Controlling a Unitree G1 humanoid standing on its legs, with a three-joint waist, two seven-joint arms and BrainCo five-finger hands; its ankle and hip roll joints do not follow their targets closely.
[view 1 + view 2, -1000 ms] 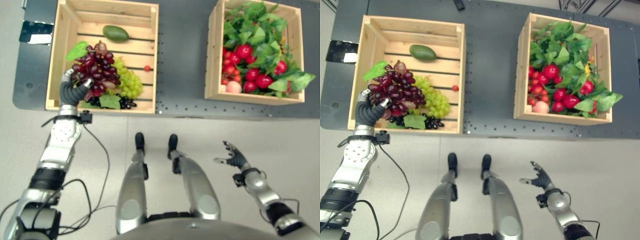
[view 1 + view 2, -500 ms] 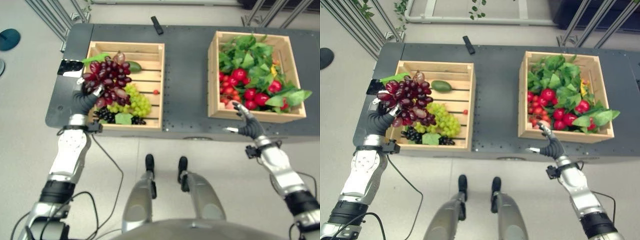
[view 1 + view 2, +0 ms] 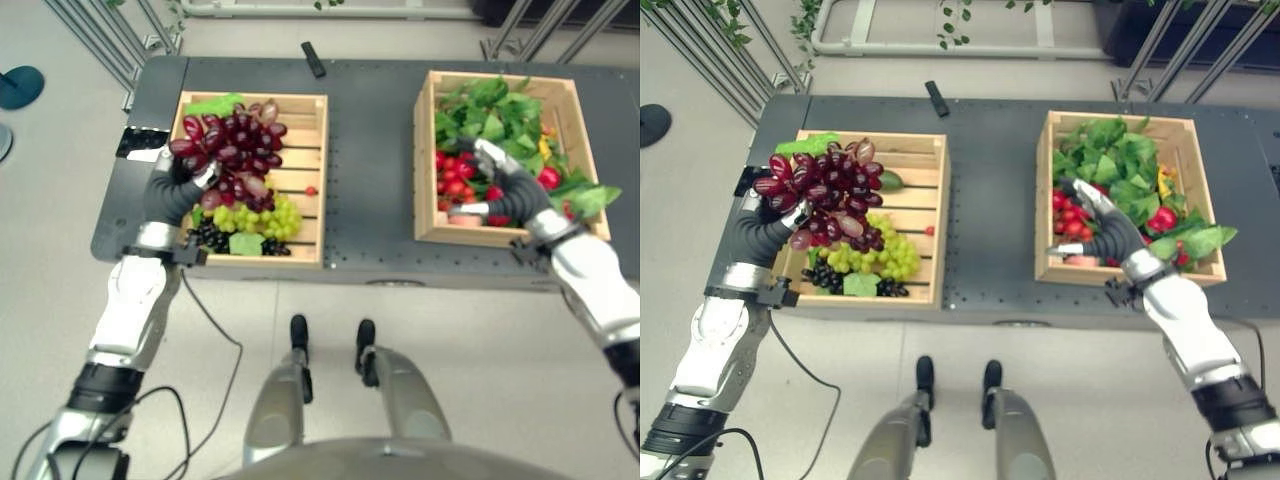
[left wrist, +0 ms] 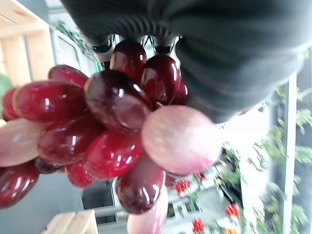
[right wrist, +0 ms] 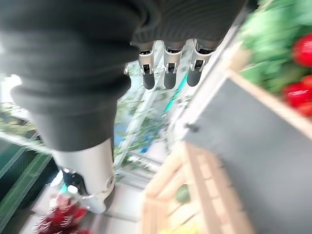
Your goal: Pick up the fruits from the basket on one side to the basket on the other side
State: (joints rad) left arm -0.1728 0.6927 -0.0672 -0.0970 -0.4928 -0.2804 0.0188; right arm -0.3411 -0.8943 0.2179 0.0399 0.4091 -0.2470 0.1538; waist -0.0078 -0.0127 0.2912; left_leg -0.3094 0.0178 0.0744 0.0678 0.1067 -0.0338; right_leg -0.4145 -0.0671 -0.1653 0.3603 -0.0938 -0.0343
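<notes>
Remote (image 3: 937, 98) behind crates; green grapes (image 3: 876, 258) under held red grapes (image 3: 830, 190)

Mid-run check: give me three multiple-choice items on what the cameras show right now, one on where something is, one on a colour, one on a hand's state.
1. Where is the red grape bunch?
A. lying on the dark table
B. held up over the left crate
C. inside the right crate

2. What colour are the grapes lying in the left crate beside the black ones?
A. green
B. orange
C. white

3. How is the right hand?
A. curled round a red fruit
B. pinching a leaf
C. open, fingers straight, holding nothing

Answers:
1 B: the left hand has its fingers curled round the red grape bunch, lifted above the left crate.
2 A: the green grapes lie next to the black grapes.
3 C: the right hand hangs over the right crate with its fingers spread and nothing in it.
</notes>
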